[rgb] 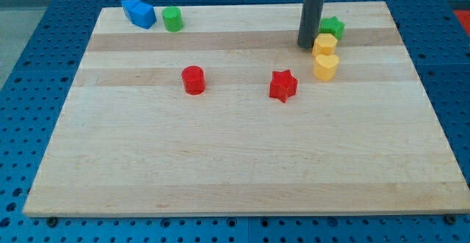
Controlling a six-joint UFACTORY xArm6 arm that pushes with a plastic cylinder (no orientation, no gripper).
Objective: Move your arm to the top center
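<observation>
My rod comes down from the view's top, right of centre, and my tip [306, 46] rests on the wooden board [235, 162]. The tip is just left of a yellow block [324, 45] and a green star [333, 27]. A second yellow block [326, 67] lies below them. A red star [283, 86] lies below and left of the tip. A red cylinder [194, 79] is near the board's centre left. A blue block [139, 12] and a green cylinder [172, 19] sit at the top left.
The board lies on a blue perforated table [44, 67] that shows on all sides.
</observation>
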